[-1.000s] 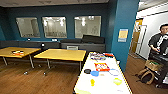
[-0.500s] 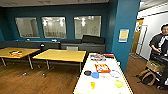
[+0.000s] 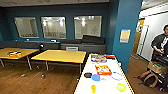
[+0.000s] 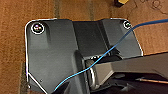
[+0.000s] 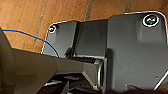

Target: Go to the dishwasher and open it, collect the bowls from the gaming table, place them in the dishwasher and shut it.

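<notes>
- The head view is showing a blue-walled room where the gaming table [image 3: 105, 82], white-topped with a yellow edge, is running away from the camera at lower right.
- Bowls are lying on its near half: a black bowl [image 3: 87, 74] touching or just beside a blue bowl [image 3: 95, 77], a lime-yellow bowl [image 3: 121, 87] near the right edge, and a pale bowl [image 3: 116, 76] with a purplish rim beyond it — four in all.
- A small yellow cup [image 3: 93, 88] is standing near the front edge.
- Two board-game boxes are lying farther along: an orange box [image 3: 103, 69] and a darker box [image 3: 98, 58].
- Two yellow-orange wooden tables [image 3: 60, 55] are standing to the left on the wooden floor [image 3: 37, 83].
- A person [image 3: 160, 46] is standing at the right edge, beside a doorway.
- The wrist views are looking down instead: each is showing the robot's dark plate, a blue cable [image 4: 105, 53] and floor underneath.
- I cannot tell whether either gripper is open or closed, nor whether it is holding anything.
</notes>
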`<state>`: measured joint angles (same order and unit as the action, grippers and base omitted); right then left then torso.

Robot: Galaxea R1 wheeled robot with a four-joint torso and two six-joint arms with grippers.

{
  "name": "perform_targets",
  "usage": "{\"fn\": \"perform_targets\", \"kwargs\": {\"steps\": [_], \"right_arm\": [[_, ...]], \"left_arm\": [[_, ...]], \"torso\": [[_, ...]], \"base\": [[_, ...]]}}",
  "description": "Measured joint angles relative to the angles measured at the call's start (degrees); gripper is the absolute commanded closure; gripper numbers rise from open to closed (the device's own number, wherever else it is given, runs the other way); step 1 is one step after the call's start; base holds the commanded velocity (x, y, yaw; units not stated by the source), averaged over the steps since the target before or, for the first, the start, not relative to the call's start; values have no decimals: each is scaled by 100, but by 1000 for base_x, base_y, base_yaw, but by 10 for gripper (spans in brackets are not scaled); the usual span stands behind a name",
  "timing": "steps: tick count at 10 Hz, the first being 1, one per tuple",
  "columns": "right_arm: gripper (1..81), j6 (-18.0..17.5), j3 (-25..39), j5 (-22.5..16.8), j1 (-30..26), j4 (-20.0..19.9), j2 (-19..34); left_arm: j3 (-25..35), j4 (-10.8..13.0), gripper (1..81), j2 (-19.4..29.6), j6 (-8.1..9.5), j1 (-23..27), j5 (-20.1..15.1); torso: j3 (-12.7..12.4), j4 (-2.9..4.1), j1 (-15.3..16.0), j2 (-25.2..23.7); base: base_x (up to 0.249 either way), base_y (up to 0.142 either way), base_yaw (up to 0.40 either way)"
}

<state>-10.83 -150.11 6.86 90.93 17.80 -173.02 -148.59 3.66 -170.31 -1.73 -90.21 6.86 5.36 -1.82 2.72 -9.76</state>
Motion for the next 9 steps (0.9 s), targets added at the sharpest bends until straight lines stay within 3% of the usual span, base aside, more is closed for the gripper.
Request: {"fn": "perform_targets", "kwargs": {"steps": [5,9], "right_arm": [[10,-80,0,-22,-61,-44,41],[10,-166,44,-1,-122,-586,246]], "left_arm": [[0,2,10,0,0,-33,2],[13,-2,10,30,11,-2,41]], "torso": [[0,0,0,2],[0,0,0,2]], "base": [[0,0,0],[0,0,0]]}}
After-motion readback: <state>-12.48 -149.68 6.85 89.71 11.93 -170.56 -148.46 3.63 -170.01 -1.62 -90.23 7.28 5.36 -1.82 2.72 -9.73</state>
